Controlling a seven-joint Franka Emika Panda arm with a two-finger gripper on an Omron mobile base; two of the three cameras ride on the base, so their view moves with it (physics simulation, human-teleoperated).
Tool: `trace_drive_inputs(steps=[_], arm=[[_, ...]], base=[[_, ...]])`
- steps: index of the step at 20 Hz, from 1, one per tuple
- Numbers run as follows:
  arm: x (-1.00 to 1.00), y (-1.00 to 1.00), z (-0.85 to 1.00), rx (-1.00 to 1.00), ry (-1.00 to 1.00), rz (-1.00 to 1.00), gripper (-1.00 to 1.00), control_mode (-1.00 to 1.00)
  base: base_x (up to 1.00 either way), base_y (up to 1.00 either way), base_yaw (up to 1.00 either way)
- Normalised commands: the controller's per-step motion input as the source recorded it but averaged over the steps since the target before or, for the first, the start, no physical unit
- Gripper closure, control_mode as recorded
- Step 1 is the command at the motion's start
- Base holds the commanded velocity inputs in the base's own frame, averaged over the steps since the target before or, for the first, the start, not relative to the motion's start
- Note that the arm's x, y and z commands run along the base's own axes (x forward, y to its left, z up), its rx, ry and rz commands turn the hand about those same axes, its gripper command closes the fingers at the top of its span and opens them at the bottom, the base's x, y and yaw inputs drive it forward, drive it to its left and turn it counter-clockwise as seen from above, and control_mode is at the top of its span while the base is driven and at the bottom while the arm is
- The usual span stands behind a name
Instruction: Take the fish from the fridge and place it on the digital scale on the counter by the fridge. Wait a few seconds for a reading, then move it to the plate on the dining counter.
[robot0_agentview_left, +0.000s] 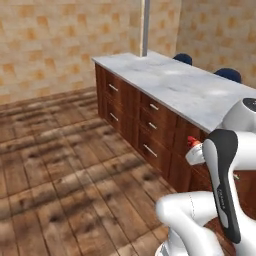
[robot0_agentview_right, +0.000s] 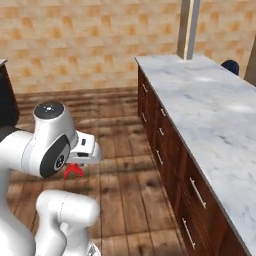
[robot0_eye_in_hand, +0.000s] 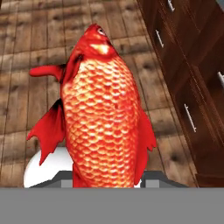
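Observation:
The red-orange fish (robot0_eye_in_hand: 105, 122) hangs in my gripper (robot0_eye_in_hand: 107, 177), which is shut on its tail end; the body hides the fingertips. From the base views only a bit of the fish (robot0_agentview_left: 191, 141) (robot0_agentview_right: 74, 170) pokes out past the white hand, held in the air above the wooden floor. The dining counter (robot0_agentview_left: 185, 85) (robot0_agentview_right: 215, 110), a long marble island with reddish-brown drawers, stands just to the right of the hand. The visible part of the marble top is bare and the plate is out of view, as are the fridge and the digital scale.
Wooden floor (robot0_agentview_left: 65, 165) stretches open to the left and ahead up to the tan tiled wall. A pale post (robot0_agentview_left: 145, 27) (robot0_agentview_right: 187, 27) rises at the island's far end. Two blue stools (robot0_agentview_left: 183, 58) stand behind the island. A dark unit (robot0_agentview_right: 5, 100) sits at the far left.

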Motion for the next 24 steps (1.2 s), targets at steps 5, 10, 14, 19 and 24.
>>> trace_drive_inputs(steps=[5, 10, 14, 19, 24], arm=[[0.00, 0.00, 0.00, 0.00, 0.00, 0.00, 1.00, 1.00], [0.00, 0.00, 0.00, 0.00, 0.00, 0.00, 1.00, 1.00], [0.00, 0.00, 0.00, 0.00, 0.00, 0.00, 1.00, 1.00], [0.00, 0.00, 0.00, 0.00, 0.00, 0.00, 1.00, 1.00], [0.00, 0.00, 0.00, 0.00, 0.00, 0.00, 1.00, 1.00]], base=[[1.00, 0.33, 0.04], [1.00, 0.67, 0.00], [1.00, 0.94, -0.06], [1.00, 0.99, -0.14], [1.00, 0.96, -0.20]])
